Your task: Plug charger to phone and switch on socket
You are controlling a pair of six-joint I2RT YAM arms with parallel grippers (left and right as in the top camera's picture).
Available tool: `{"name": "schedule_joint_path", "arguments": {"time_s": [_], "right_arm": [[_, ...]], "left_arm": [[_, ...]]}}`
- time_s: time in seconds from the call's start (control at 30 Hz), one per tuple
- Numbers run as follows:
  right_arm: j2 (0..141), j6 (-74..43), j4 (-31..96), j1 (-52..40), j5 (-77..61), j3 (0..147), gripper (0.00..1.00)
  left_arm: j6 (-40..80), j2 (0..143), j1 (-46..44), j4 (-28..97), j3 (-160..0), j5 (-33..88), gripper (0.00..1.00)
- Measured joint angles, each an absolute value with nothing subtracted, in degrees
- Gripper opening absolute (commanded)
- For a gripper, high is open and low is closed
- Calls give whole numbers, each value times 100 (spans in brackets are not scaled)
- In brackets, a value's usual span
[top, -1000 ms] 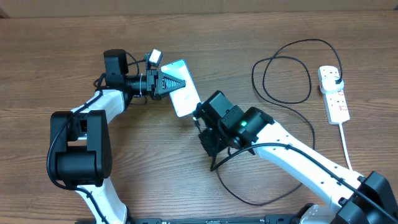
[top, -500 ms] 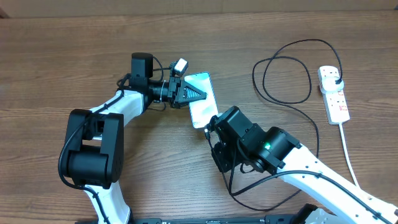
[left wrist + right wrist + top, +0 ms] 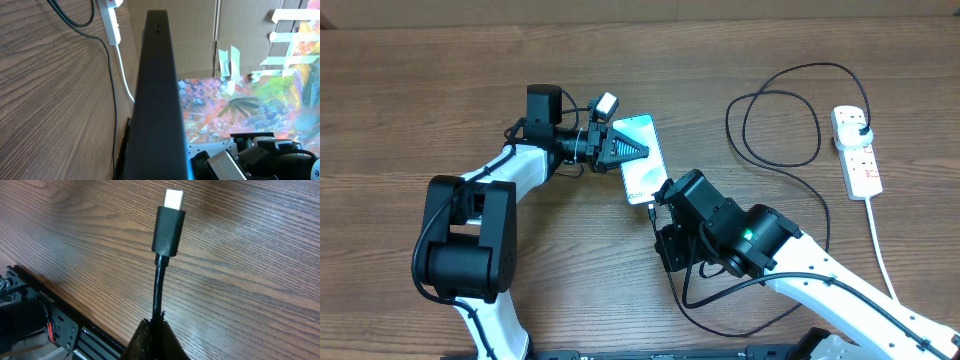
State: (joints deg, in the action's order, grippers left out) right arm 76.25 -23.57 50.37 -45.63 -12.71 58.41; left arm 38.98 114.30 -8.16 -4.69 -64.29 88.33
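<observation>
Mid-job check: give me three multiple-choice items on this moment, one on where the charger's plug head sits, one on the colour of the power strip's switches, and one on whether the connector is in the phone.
1. Where is the plug head?
A. loose on the wood
B. seated in the power strip
C. hanging off the table edge

2. What colour are the strip's switches?
A. red
B. green
C. blue

3. Relative to the phone, the connector tip is:
A. fully plugged in
B. bare, outside it
C. lying flat on its screen

Answers:
1 B, the white head sits in the strip's far end.
2 A, red marks show on its white face.
3 B, the right wrist view shows the metal tip exposed, with the right gripper shut on the charger cable just behind it. The left gripper holds the phone.
</observation>
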Motion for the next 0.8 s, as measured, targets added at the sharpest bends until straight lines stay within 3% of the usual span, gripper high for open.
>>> {"name": "schedule_joint_path", "arguments": {"time_s": [0.8], "right_arm": [[7647,-2379,4982,-4392,-1188,5841,4]], "left_arm": [[4053,11430,-816,-469,-6429,8829,4]]}}
